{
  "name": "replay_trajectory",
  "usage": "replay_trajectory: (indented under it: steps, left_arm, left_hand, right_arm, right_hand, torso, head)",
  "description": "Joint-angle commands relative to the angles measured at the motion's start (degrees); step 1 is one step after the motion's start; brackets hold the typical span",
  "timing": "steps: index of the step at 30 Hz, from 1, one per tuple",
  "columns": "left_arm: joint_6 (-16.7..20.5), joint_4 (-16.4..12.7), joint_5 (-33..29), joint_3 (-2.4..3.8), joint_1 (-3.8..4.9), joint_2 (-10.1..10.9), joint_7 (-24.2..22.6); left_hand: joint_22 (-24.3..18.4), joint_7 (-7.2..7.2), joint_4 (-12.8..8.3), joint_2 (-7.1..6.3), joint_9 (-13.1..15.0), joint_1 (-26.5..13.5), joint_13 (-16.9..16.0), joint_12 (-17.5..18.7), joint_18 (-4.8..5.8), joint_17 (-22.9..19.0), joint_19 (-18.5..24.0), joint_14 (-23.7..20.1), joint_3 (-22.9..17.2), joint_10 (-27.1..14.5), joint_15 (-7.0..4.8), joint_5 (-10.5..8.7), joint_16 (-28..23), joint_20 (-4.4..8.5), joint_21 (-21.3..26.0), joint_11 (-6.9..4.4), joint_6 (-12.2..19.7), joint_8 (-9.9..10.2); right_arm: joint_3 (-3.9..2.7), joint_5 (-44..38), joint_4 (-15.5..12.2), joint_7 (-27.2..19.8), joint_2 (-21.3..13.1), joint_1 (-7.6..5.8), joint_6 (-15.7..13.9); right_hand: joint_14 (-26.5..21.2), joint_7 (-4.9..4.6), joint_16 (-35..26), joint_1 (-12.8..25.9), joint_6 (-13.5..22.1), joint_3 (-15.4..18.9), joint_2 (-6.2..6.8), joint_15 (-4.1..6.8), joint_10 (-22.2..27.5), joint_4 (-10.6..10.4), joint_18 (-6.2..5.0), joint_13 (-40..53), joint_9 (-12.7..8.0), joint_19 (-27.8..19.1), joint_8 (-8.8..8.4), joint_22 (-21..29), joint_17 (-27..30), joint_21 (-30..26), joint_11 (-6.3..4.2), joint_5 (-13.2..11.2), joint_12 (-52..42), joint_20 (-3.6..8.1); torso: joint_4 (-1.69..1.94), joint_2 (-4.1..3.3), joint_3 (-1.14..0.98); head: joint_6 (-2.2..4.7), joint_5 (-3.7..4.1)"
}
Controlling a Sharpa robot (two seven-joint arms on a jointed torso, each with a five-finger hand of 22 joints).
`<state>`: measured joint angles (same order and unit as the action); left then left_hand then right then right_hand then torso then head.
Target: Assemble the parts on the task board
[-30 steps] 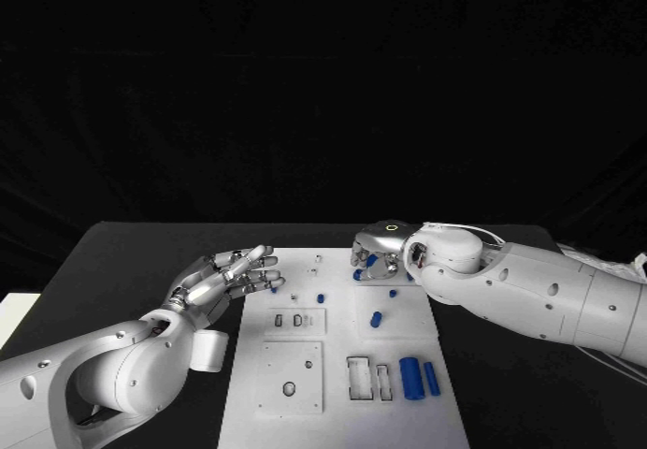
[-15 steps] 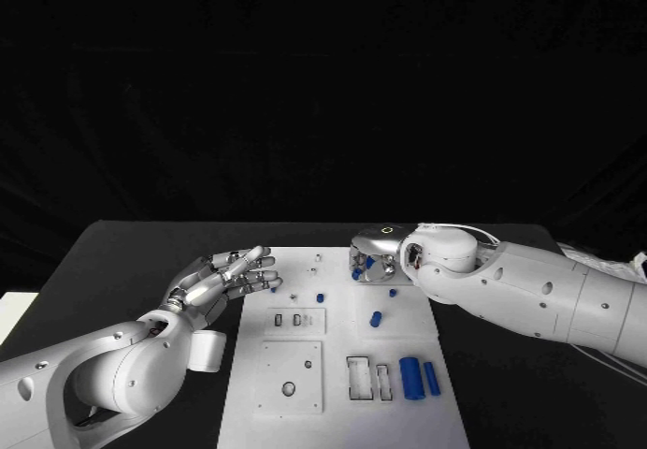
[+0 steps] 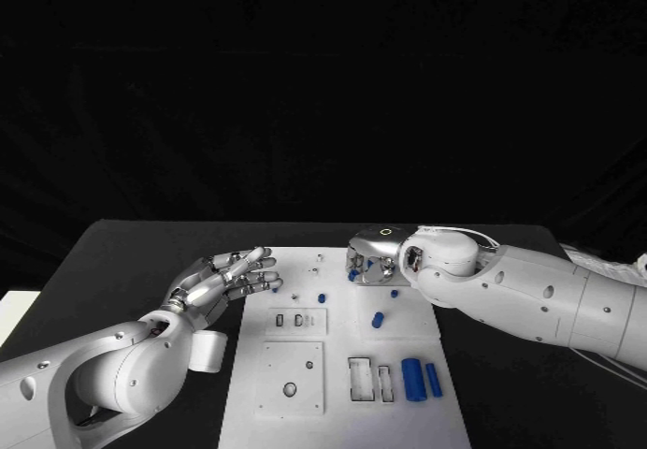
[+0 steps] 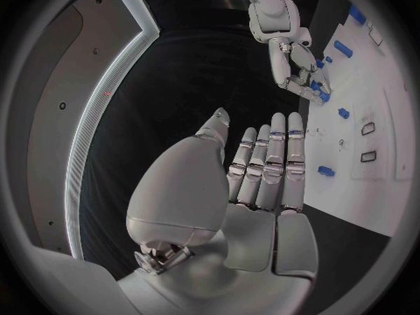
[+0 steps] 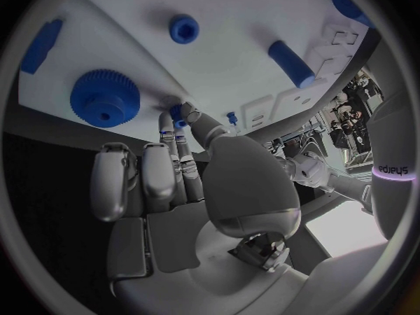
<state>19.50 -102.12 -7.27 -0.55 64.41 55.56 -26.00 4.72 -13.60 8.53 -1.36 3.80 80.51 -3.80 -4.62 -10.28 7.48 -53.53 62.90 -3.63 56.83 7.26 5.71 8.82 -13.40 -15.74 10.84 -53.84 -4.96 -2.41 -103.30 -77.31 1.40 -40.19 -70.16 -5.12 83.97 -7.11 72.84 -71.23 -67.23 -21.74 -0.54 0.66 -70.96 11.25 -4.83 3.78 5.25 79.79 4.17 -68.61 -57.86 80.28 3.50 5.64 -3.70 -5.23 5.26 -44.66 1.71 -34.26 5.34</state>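
Since a second ago the right hand (image 3: 374,260) has edged slightly toward the board's middle, staying low over the far end of the task board (image 3: 340,374), while the left hand (image 3: 222,280) has kept its place. Eight blue parts show in the head view: three small ones mid-board, two cylinders (image 3: 412,378) at the near right, two under the right hand, one by the left fingertips, all on the white board on a black table (image 3: 135,262) against darkness. The right hand pinches a small blue part (image 5: 178,123) at its fingertips beside a blue gear (image 5: 105,96); the left hovers at the board's left edge, fingers straight, holding nothing.
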Motion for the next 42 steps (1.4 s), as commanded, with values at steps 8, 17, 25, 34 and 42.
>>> replay_trajectory:
  steps: [8,17,25,34,42]
  left_arm:
    - [-0.48,0.29,-0.11,0.05,0.08,-0.22,-0.16]
    - [-0.66,0.24,-0.11,0.05,0.08,-0.57,-0.09]
    - [-0.65,0.07,-0.11,0.05,0.08,-0.47,0.07]
    - [-0.74,-0.27,-0.11,0.05,0.08,-0.29,0.21]
    - [-0.74,-0.41,-0.11,0.05,0.09,-0.23,0.25]
  left_hand:
    - [-0.13,-0.65,-0.43,0.58,-0.08,-0.10,0.08,0.41,-0.21,0.09,0.07,0.15,0.07,-0.27,0.44,-0.05,-0.34,-0.43,0.39,0.10,0.07,0.46]
    - [-0.15,-0.65,-0.44,0.55,-0.07,-0.14,0.08,0.43,-0.20,0.10,0.07,0.14,0.11,-0.27,0.45,-0.07,-0.37,-0.44,0.41,0.11,0.08,0.48]
    - [-0.16,-0.66,-0.45,0.54,-0.07,-0.16,0.07,0.44,-0.20,0.10,0.07,0.14,0.13,-0.28,0.46,-0.07,-0.39,-0.44,0.42,0.11,0.08,0.50]
    - [-0.18,-0.66,-0.47,0.55,-0.07,-0.17,0.07,0.46,-0.20,0.10,0.08,0.13,0.14,-0.27,0.47,-0.08,-0.43,-0.45,0.45,0.12,0.07,0.52]
    - [-0.18,-0.66,-0.47,0.55,-0.07,-0.17,0.07,0.46,-0.20,0.10,0.08,0.13,0.14,-0.27,0.47,-0.08,-0.43,-0.45,0.45,0.12,0.07,0.52]
  right_arm:
    - [-0.53,-0.90,-0.07,3.45,1.63,-0.57,-7.45]
    - [-0.59,-1.38,3.27,3.86,5.43,-0.74,-9.70]
    - [-0.60,-1.44,4.38,3.77,6.97,-0.74,-8.14]
    - [-0.60,-1.58,6.79,3.97,8.53,-0.63,-7.46]
    - [-0.59,-1.28,8.57,3.20,9.84,-0.61,-6.95]
  right_hand:
    - [1.07,0.42,0.25,0.57,-0.79,-1.58,-0.19,0.59,-0.65,-1.46,0.26,-0.02,0.94,-0.10,-0.06,-0.01,-0.01,0.17,-0.14,-1.25,0.10,0.44]
    - [1.08,0.35,0.29,0.59,-0.67,-1.90,0.08,0.57,-0.51,-1.67,0.29,-0.06,0.94,-0.06,-0.19,-0.15,-0.07,0.24,-0.09,-1.28,0.17,0.45]
    - [1.09,0.30,0.32,0.57,-0.62,-2.18,0.43,0.55,-0.40,-1.79,0.29,-0.07,0.96,-0.10,-0.26,-0.12,-0.10,0.23,-0.05,-1.42,0.19,0.44]
    - [1.07,0.26,0.27,0.61,-0.54,-2.35,0.56,0.52,-0.30,-1.93,0.28,-0.08,0.96,-0.13,-0.32,-0.09,-0.02,0.23,-0.01,-1.48,0.20,0.42]
    - [1.06,0.22,0.25,0.68,-0.49,-2.47,0.71,0.49,-0.24,-2.07,0.27,-0.08,0.97,-0.18,-0.36,-0.01,0.04,0.20,0.03,-1.53,0.20,0.40]
  torso:
    - [0.26,-0.14,0.17]
    - [0.53,-0.29,0.26]
    - [0.76,-0.46,0.45]
    - [0.95,-0.51,0.44]
    - [0.82,-0.57,0.48]
  head:
    - [0.78,-0.18]
    - [0.91,-0.61]
    - [0.82,-0.28]
    - [0.60,-0.51]
    - [0.49,-0.83]
